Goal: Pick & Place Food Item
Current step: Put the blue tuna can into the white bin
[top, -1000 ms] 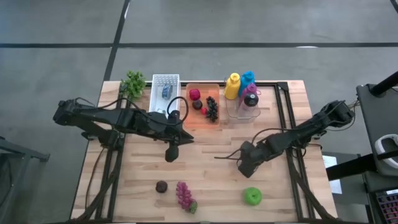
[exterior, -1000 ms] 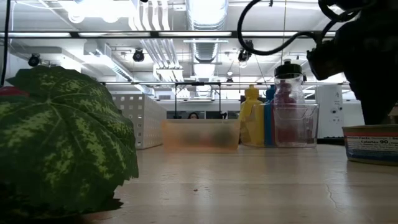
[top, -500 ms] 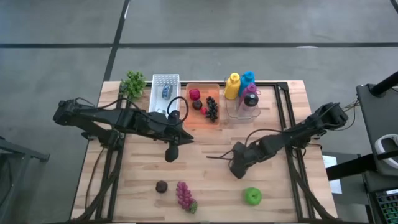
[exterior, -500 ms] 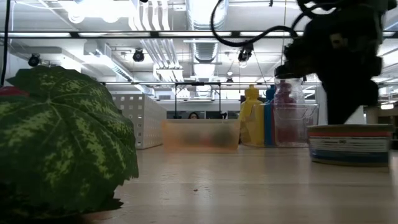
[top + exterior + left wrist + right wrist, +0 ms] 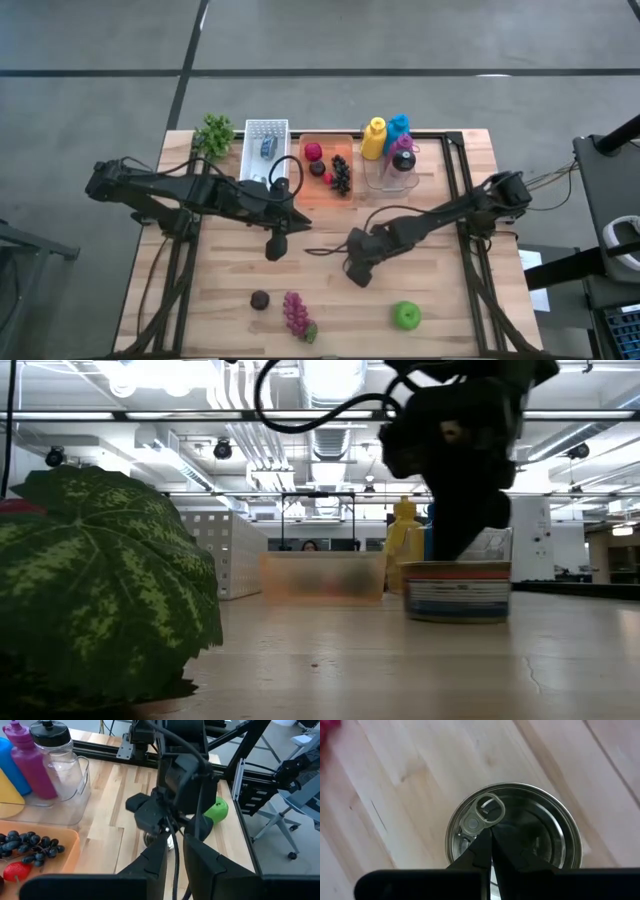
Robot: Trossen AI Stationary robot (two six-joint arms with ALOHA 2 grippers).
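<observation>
Bright overhead lights, blurry leaf [image 5: 100,590] fg

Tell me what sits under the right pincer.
A tin can with a pull-tab lid stands on the wooden table, directly beneath the right pincer. Its contents are hidden by the sealed lid.

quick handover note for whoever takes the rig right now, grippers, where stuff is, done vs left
Right gripper: mid-table, fingers together on the lid of a tin can that stands on the table; it is not gripped round the sides.
Left gripper: waits left of centre, part open, empty.
Loose food at the front edge: green apple, pink grapes, a dark round fruit.
Orange tray at the back holds dark grapes and red fruit.
Done: nothing visibly placed.
Left: probably grasp the can and place it.
</observation>
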